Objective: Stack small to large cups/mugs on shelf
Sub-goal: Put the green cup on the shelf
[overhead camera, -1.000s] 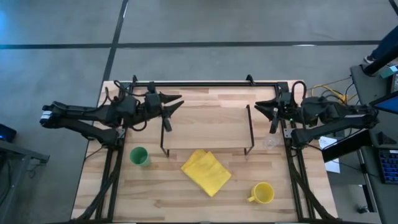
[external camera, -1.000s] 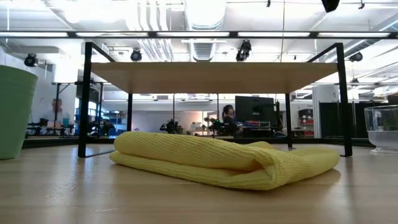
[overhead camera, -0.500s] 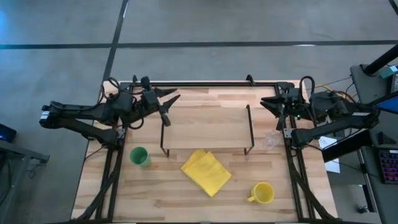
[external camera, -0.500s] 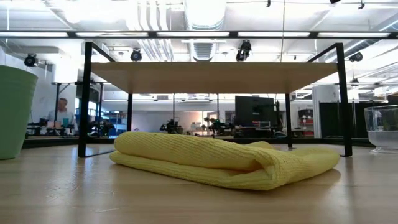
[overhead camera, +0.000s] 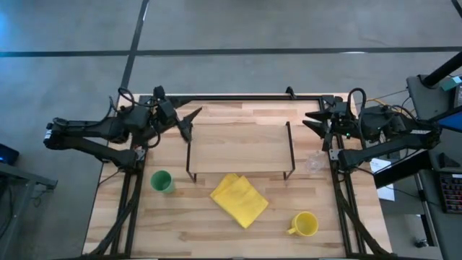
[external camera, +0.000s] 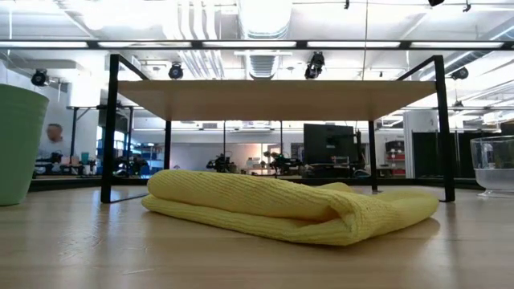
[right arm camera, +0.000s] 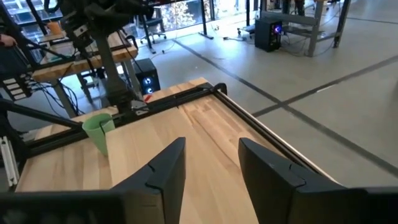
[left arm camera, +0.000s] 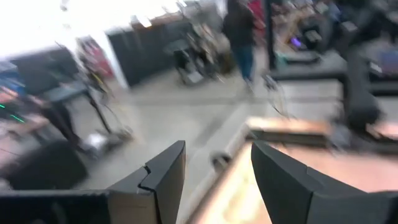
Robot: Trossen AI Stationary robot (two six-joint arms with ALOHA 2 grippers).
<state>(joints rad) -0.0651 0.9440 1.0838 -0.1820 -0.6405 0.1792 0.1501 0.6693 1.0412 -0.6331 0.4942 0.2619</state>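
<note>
The green cup [overhead camera: 161,181] stands on the table at the near left; it also shows in the low view [external camera: 18,144] and the right wrist view [right arm camera: 98,129]. The yellow mug [overhead camera: 304,224] stands at the near right. The clear glass cup [overhead camera: 314,165] stands just right of the shelf [overhead camera: 240,148], and it shows in the low view [external camera: 494,166]. The shelf's wood top [external camera: 277,99] is bare. My left gripper [overhead camera: 190,118] is open in the air off the shelf's far left corner. My right gripper [overhead camera: 312,123] is open off its far right corner.
A folded yellow cloth [overhead camera: 240,199] lies on the table in front of the shelf, between the green cup and the yellow mug; it also shows in the low view [external camera: 281,205]. Black rails [overhead camera: 238,97] run along the table's far edge and sides.
My left gripper has drawn back toward the table's far left corner, away from the shelf, turning as it went. My right gripper has drawn back a little toward the table's right edge. The cups, mug, cloth and shelf have stayed put.
</note>
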